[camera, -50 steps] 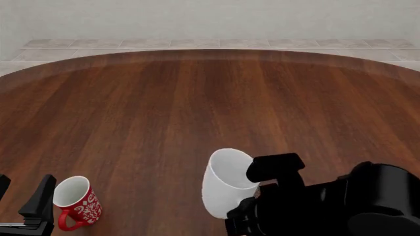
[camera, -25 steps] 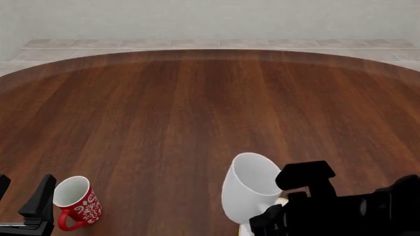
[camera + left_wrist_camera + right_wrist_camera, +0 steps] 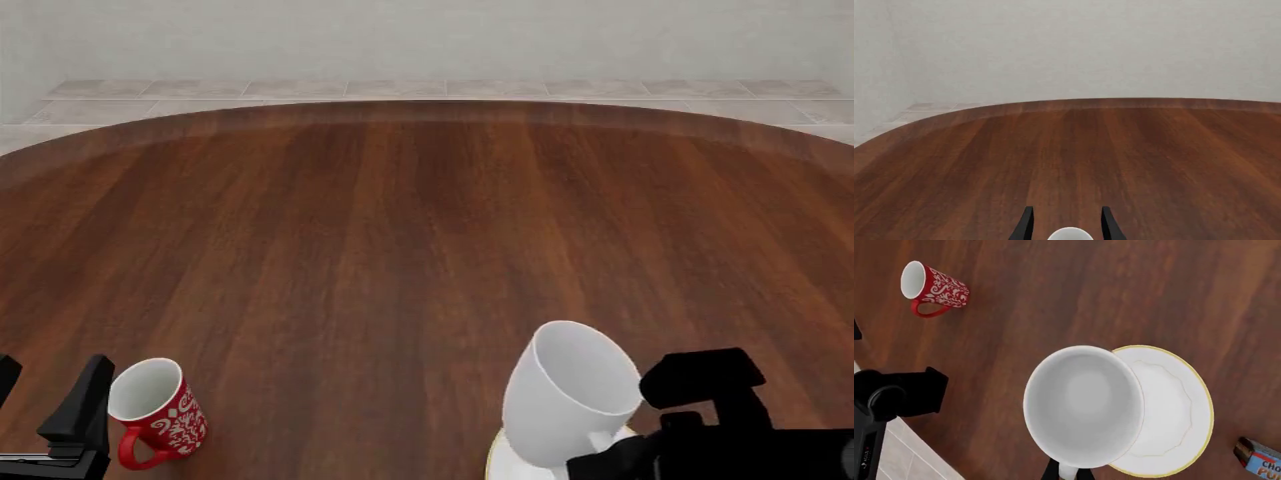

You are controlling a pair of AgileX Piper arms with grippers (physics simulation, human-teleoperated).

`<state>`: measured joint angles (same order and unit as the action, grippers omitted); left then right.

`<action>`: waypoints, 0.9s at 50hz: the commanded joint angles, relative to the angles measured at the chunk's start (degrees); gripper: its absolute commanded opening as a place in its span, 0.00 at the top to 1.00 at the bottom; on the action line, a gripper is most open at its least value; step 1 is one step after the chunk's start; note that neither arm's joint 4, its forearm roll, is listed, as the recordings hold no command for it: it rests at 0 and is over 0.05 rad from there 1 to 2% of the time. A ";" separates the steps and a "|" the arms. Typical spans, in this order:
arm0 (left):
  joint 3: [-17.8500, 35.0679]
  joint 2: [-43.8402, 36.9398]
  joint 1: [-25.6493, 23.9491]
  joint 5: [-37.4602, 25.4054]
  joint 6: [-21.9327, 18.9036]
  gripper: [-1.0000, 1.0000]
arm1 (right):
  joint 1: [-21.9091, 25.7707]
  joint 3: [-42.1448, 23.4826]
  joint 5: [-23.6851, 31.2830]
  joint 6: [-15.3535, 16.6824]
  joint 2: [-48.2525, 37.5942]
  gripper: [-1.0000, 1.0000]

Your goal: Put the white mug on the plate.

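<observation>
We see the wooden table [image 3: 400,230] filling most of the front view. Next in size, the plate [image 3: 1174,415] lies near the table's near edge, toward the right. The white mug [image 3: 567,395] hangs tilted above the plate, partly over its left rim, held off the surface. The right gripper [image 3: 1067,473] is closed on the mug's handle, as the right wrist view shows. The red mug [image 3: 158,410] stands at the near left, well apart from the plate. The left gripper [image 3: 1066,226] rests just beside the red mug with its fingers spread apart, holding nothing. A small snack bar [image 3: 1259,460] lies near the plate.
</observation>
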<state>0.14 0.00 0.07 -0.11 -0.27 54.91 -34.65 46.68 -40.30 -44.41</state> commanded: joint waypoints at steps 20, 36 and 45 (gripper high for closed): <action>0.09 -0.15 -0.07 0.08 -0.02 0.00 | -1.07 3.27 4.61 -0.73 8.29 1.00; 0.09 -0.14 -0.07 0.08 -0.02 0.00 | -3.71 4.90 8.71 -0.66 14.05 1.00; 0.09 -0.14 -0.06 0.09 -0.02 0.00 | -4.81 6.29 9.86 -0.58 16.31 1.00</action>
<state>0.14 0.00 0.07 -0.11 -0.27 51.26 -29.40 55.11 -40.59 -30.70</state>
